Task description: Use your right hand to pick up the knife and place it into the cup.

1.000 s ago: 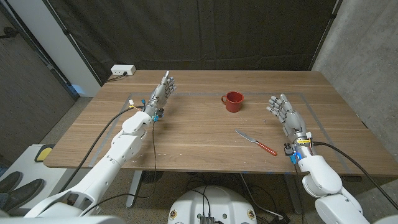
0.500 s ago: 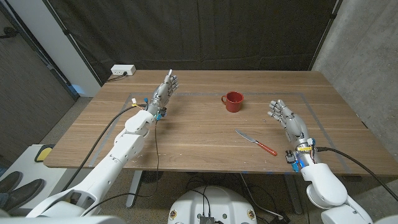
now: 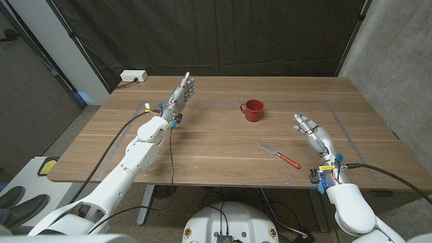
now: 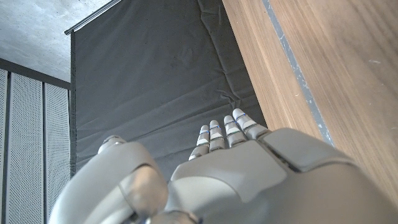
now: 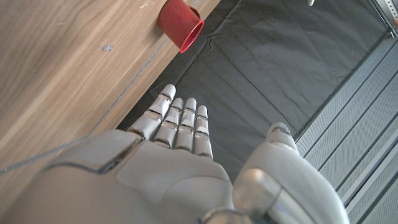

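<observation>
While the right hand [image 3: 308, 127] hangs empty, fingers apart, right of the knife [image 3: 277, 154] | knife lies flat, nearer the table's [image 3: 202, 148] front edge than the cup [image 3: 253, 109] | risk: thin blade skids under fingertips | left hand [image 3: 182, 93] empty, fingers straight

Both hands empty — left hand [image 3: 183, 91], right hand [image 3: 310, 127].
</observation>
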